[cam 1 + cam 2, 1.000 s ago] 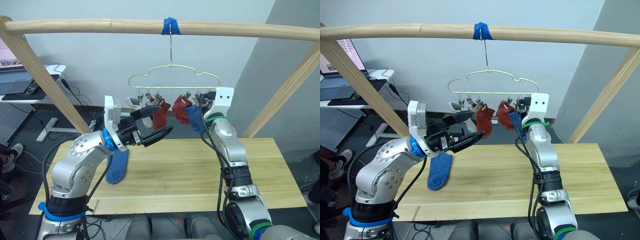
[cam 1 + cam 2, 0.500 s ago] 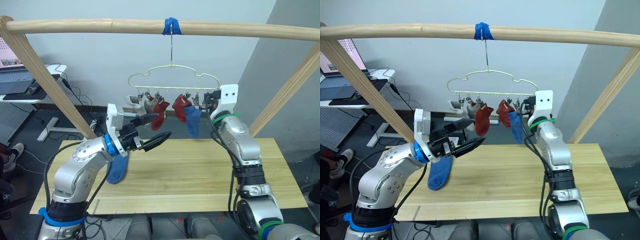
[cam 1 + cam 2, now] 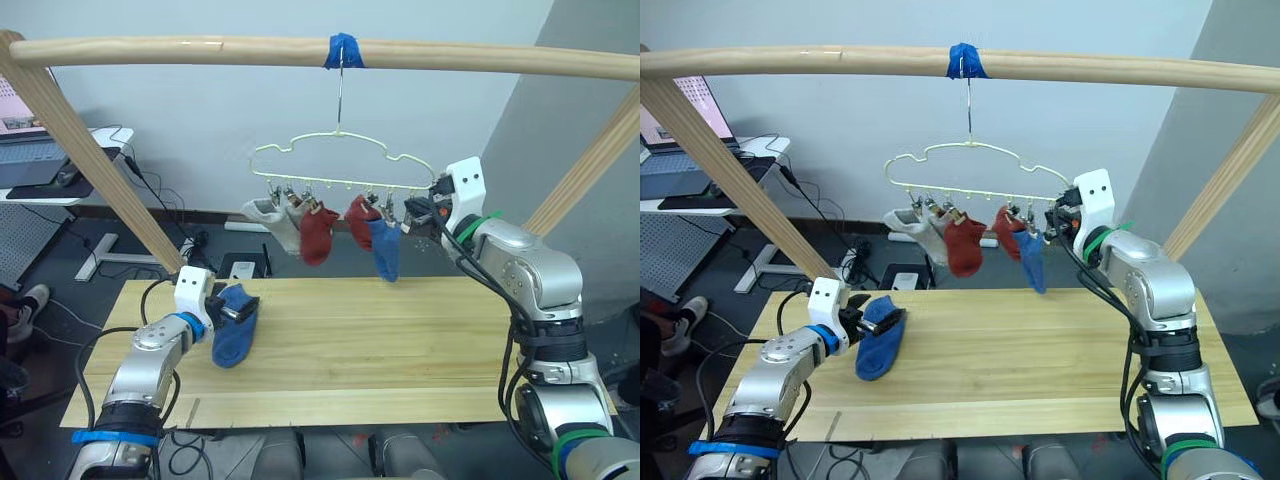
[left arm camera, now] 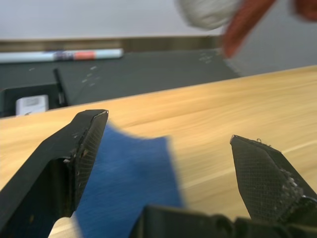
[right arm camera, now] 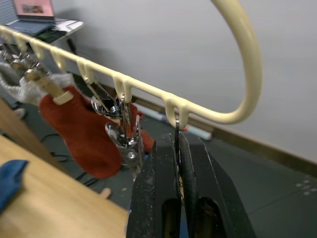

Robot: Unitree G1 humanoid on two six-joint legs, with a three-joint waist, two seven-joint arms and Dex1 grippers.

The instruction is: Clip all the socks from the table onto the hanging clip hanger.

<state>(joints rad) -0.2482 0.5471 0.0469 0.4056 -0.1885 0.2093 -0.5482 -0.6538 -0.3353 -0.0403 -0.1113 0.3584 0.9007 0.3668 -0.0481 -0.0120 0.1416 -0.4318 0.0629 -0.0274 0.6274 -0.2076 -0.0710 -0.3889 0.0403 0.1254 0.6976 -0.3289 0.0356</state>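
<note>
— Left fingers?
— Spread apart, low over blue sock lying on worktop.
— Right fingers?
— Pinched on last clip of clip hanger.

Socks: two blue, two red, perhaps two grey; one hanger.

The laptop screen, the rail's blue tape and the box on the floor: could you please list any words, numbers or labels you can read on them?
None can be read.
Laptop screen: pink, with a strip of small pictures; any text is too small.
Blue tape on the wooden rail: plain, unmarked.
White box on the floor: markings too blurred.
</note>
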